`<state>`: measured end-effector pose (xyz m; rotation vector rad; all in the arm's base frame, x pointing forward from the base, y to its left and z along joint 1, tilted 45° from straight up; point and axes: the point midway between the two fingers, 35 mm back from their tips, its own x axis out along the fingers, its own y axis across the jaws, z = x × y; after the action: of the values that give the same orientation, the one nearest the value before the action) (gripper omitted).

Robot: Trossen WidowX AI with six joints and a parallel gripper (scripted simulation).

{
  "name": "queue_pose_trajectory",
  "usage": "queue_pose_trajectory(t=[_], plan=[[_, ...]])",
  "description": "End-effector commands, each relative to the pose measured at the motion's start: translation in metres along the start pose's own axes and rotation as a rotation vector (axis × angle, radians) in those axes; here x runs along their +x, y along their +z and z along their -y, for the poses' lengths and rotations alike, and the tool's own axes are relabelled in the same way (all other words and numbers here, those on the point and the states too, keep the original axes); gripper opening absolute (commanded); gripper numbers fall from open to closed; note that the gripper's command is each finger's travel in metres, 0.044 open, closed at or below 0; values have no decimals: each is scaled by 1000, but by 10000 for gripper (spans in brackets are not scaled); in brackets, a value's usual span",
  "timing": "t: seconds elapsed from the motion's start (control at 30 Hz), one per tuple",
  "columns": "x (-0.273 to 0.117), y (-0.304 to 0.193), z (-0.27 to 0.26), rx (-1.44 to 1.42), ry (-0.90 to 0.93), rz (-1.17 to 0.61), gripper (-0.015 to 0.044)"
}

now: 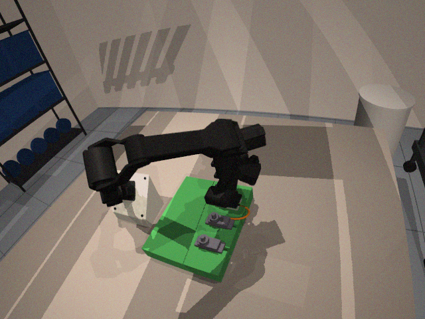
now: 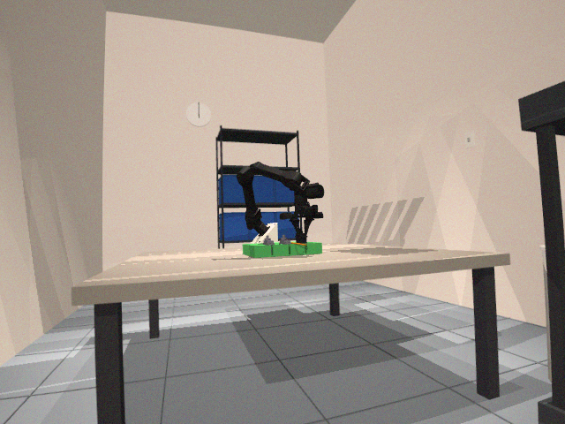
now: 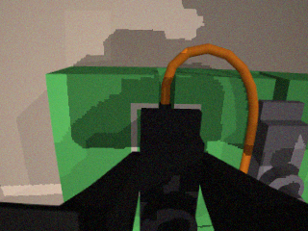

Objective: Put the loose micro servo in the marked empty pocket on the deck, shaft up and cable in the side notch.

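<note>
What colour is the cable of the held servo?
Orange; the cable shows best in the wrist view.

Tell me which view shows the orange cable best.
The wrist view: the orange cable arches large from the servo held in the pincer over the green deck. The top view shows only a short curve by the deck's edge; the exterior view shows a tiny orange streak.

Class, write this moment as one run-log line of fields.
gripper: shut on micro servo | position: over marked pocket on green deck | cable: arcs up | release: not yet done
</note>
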<state>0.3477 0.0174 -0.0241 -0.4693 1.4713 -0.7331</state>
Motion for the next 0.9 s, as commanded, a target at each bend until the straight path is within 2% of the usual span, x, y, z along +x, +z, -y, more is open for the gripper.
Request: queue_pose_trajectory(t=[0.0, 0.87], plan=[[4, -1, 0, -6, -4, 0, 0], [22, -1, 0, -6, -5, 0, 0]])
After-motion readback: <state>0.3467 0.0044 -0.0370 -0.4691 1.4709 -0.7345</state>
